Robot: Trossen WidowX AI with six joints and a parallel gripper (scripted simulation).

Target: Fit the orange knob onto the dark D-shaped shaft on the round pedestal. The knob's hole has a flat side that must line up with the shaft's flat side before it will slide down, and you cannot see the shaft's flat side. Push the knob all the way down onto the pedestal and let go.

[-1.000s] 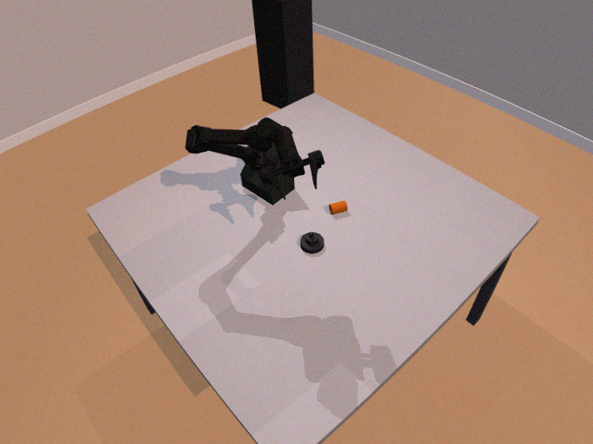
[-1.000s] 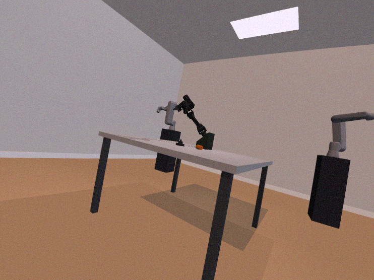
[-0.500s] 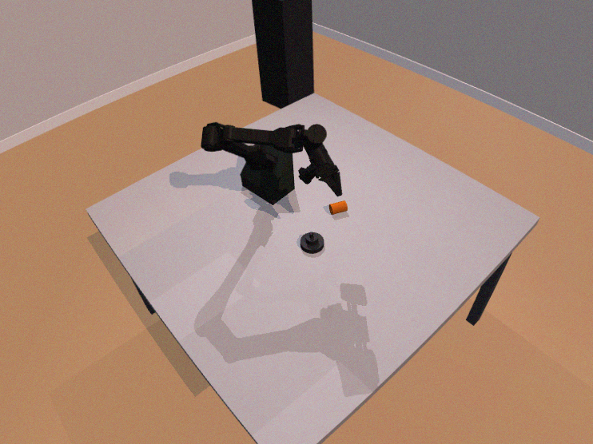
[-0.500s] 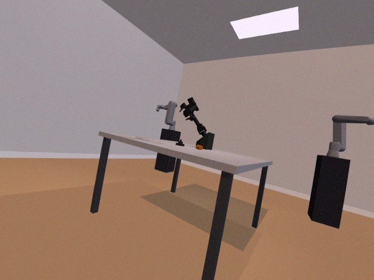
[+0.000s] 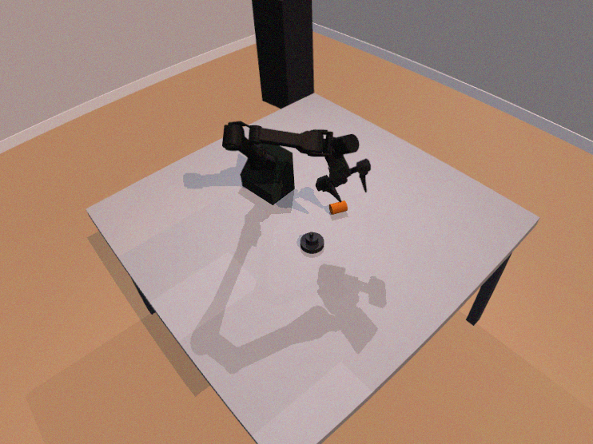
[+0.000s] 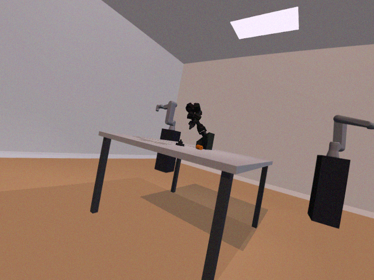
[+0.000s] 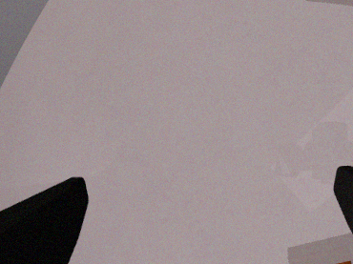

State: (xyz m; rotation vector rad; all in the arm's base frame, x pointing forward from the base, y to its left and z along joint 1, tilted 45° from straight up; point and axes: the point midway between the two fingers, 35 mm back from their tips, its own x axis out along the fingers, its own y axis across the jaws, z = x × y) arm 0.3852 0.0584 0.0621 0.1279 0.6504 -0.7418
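Note:
The orange knob (image 5: pixel 338 207) (image 6: pixel 199 147) lies on its side on the grey table (image 5: pixel 435 216) (image 6: pixel 230 163). The round dark pedestal (image 5: pixel 312 242) (image 6: pixel 180 143) with its short shaft stands apart from it, nearer the table's middle. My gripper (image 5: pixel 350 188) (image 7: pixel 211 186) is open and empty. It hangs above the table, just behind and above the knob, fingers pointing down.
The arm's dark base (image 5: pixel 267 175) stands on the table left of the gripper. A tall black column (image 5: pixel 282 43) stands off the table's far corner. Another black column with a grey arm (image 6: pixel 328 167) stands on the floor to the right.

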